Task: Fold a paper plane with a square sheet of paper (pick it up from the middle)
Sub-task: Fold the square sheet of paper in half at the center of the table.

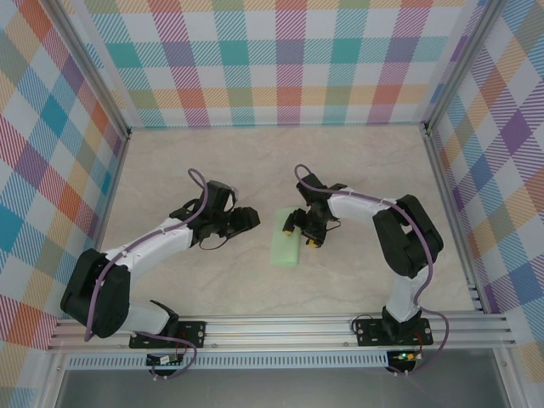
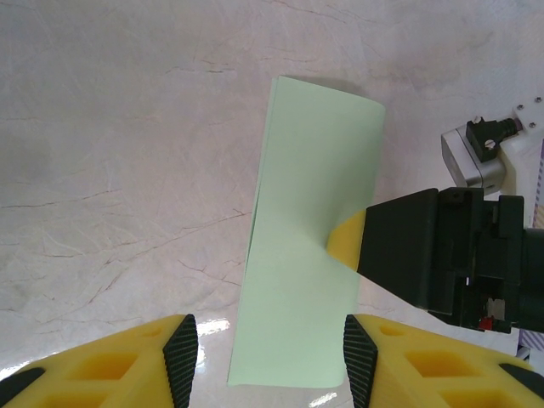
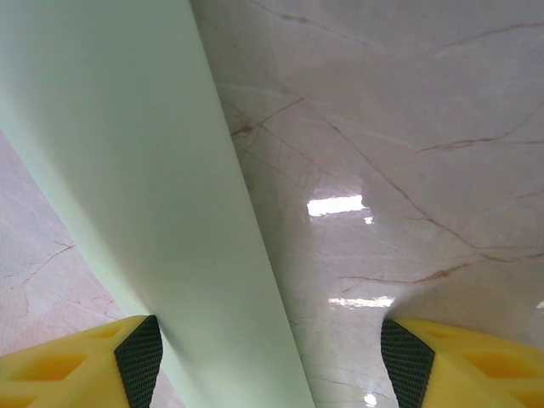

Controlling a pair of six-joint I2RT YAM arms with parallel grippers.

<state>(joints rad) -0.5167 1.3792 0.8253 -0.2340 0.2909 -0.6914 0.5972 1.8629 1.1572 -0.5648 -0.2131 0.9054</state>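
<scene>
Jaws of left gripper (image 2: pixel 270 353) and right gripper (image 3: pixel 274 357) stand apart, empty; folded square sheet of paper (image 1: pixel 286 245) lies on the counter (image 1: pixel 212 161).

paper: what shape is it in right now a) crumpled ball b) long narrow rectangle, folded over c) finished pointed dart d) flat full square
b, the paper lies on the table as a long narrow rectangle, and a second layer peeks out along its left edge in the left wrist view.
</scene>
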